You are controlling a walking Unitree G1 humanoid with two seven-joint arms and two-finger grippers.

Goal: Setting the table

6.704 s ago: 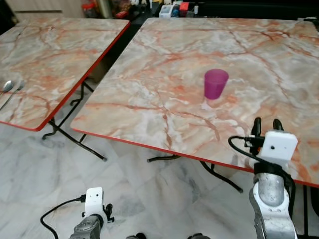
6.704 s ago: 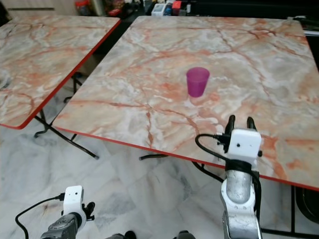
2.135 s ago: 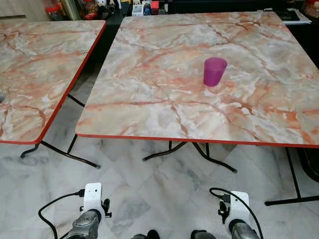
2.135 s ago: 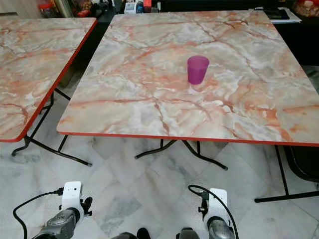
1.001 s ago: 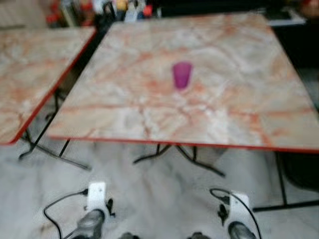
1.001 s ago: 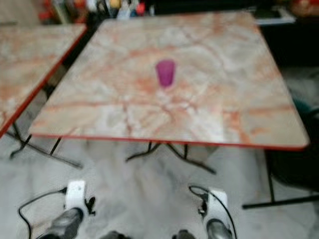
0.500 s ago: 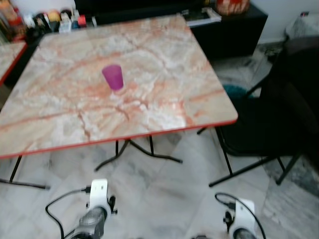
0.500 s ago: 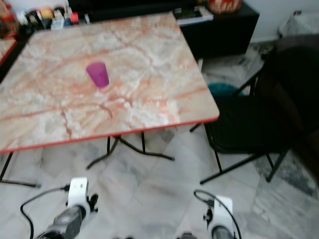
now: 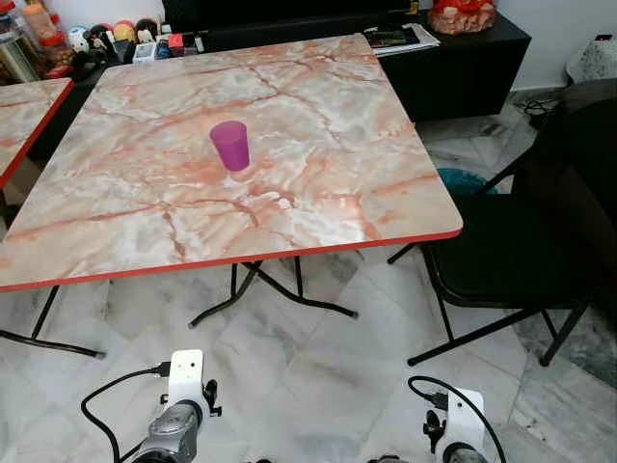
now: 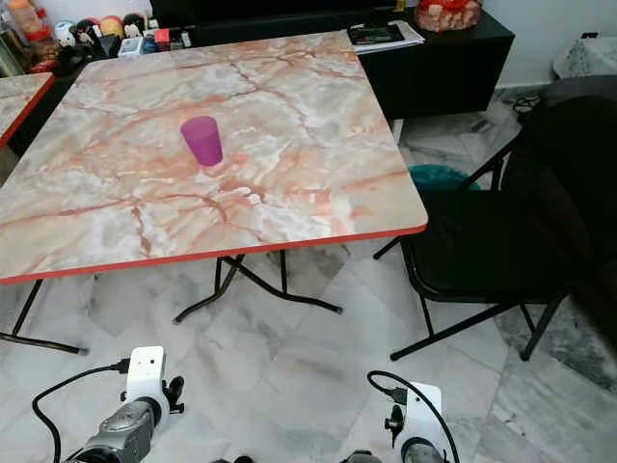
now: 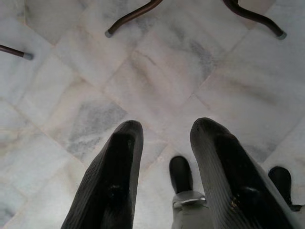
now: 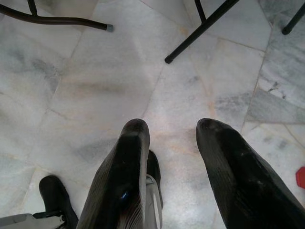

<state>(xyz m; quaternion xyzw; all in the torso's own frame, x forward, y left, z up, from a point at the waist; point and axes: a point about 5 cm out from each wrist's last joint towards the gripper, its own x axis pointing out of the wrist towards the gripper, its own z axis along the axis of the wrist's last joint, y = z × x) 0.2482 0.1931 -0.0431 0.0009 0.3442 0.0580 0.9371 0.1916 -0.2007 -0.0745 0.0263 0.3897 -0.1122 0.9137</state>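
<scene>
1. A purple cup (image 9: 230, 145) is seen standing upright on the marble-patterned table (image 9: 116, 222), towards the middle of its top and well apart from both arms.
2. The table's left part is cut off by the frame edge in both eye views, and only a red-rimmed corner of a second table (image 9: 24, 116) is visible at the left.
3. A row of small jars and bottles (image 9: 106, 39) is lined up beyond the table's far edge; they are too small for any label to be read.
4. On the dark cabinet (image 9: 463, 68) behind the table, flat printed papers (image 10: 381, 35) and a reddish object (image 10: 444, 13) are placed; no writing on them can be made out.
5. A black folding chair (image 9: 501, 251) is set just beside the table's right side, and its backrest is cut off at the right edge.
6. The left gripper (image 11: 164, 138) is hung low over the marble floor (image 11: 143, 81), with its two black fingers held apart and nothing between them.
7. The right gripper (image 12: 171, 136) is likewise hung low over the floor, its fingers spread and empty.
8. Below the fingers in both wrist views, dark rounded shapes are partly covered and cannot be identified with certainty.
9. Ends of table and chair legs are shown on the floor, cut off by the frame.
</scene>
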